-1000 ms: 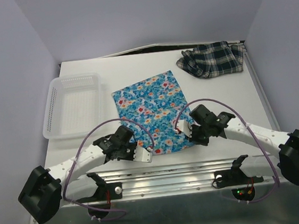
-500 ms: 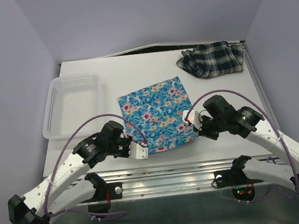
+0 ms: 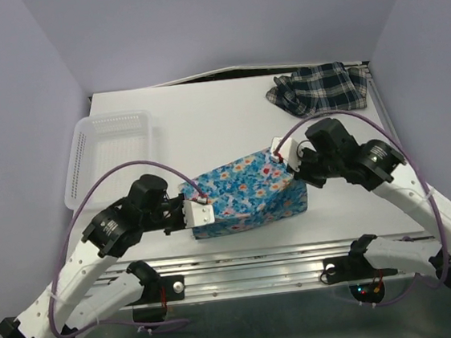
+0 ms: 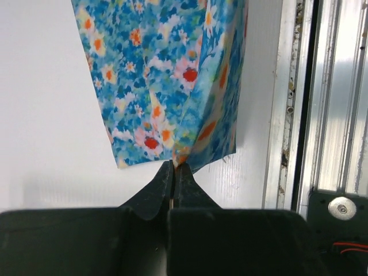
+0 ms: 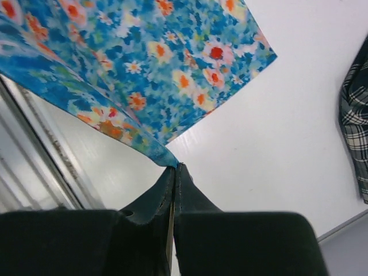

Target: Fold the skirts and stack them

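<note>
From above, the blue floral skirt (image 3: 248, 195) sits near the front edge of the white table (image 3: 220, 113), between the two arms. The left gripper (image 3: 197, 217) is clamped on the skirt's left corner. The right gripper (image 3: 283, 161) is clamped on its near right corner. The cloth is drawn up between them in a slanted band, and its lower edge lies close to the metal rail (image 3: 259, 254) along the table front. The plaid skirt (image 3: 318, 88) lies crumpled in the far right corner of the table, well apart from the floral one. A white lattice basket (image 3: 76, 164) stands on the left side of the table.

In the left wrist view, the left gripper (image 4: 173, 171) has its black fingers pressed tight together on a corner of the floral skirt (image 4: 167, 75). The cloth spreads away from the fingertips in two layers that meet at a crease. White tabletop (image 4: 52, 115) shows to the left of it and the metal rail (image 4: 322, 115) to the right.

In the right wrist view, the right gripper (image 5: 174, 169) is likewise pinched shut on a corner of the floral skirt (image 5: 144, 57). The cloth fans out above the tabletop (image 5: 259, 144). An edge of the plaid skirt (image 5: 353, 126) shows at the right border.
</note>
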Controlling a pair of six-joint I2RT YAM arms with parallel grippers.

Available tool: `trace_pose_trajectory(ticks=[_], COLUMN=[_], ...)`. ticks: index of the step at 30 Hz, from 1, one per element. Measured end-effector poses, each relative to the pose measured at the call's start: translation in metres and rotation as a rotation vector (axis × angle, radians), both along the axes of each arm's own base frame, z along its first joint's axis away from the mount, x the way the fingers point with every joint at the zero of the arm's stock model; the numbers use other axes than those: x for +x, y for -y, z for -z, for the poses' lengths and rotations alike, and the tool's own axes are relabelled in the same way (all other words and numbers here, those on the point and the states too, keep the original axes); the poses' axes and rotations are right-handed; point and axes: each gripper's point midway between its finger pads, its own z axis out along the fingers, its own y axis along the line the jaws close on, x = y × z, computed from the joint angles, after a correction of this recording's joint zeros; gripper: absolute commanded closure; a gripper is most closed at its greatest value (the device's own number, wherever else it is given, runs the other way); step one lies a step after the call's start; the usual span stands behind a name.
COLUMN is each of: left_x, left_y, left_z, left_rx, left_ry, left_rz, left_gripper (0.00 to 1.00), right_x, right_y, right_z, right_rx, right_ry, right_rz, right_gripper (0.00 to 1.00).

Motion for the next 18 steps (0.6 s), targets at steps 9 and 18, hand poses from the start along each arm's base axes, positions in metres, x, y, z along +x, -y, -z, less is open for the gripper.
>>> trace_pose_trajectory(ticks=[9,18], left_x=[0.069,0.103], left_y=[-0.03,-0.032], left_z=[0.023,0.048], left_rx=[0.016,0.04], left_ry=[-0.102,-0.161], left_rz=[-0.338,-0.401], left_gripper=[1.0,1.0], right_x=[0.087,0.149], right_y=[0.006,-0.008], right_z=[0.04,0.069], right_rx=[-0.134,-0.146], right_ry=[0.03,0.027], right_rz=[0.077,0.045], right_gripper=[0.99,0.99])
